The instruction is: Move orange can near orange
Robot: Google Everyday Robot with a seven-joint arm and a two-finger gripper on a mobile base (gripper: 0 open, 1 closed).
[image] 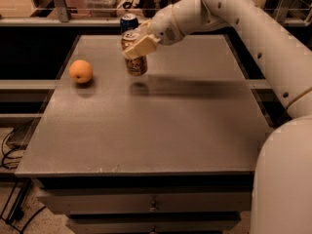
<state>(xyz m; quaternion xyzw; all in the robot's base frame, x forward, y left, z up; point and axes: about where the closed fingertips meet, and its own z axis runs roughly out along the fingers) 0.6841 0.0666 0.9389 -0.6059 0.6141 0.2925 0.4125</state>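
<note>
Near the left edge of the tabletop (170, 130), toward its far corner, sits the orange (80, 71), and to its right the gripper (134, 47), jaws clamped around the orange can (136, 65), holds it just above the surface, a blue can (128, 21) behind at the far edge

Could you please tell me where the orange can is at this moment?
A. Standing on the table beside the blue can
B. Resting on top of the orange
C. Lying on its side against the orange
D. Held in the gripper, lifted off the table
D: the gripper is shut on the orange can, whose base hangs clear of the table with its shadow separate below, while the orange sits apart from it.
</note>
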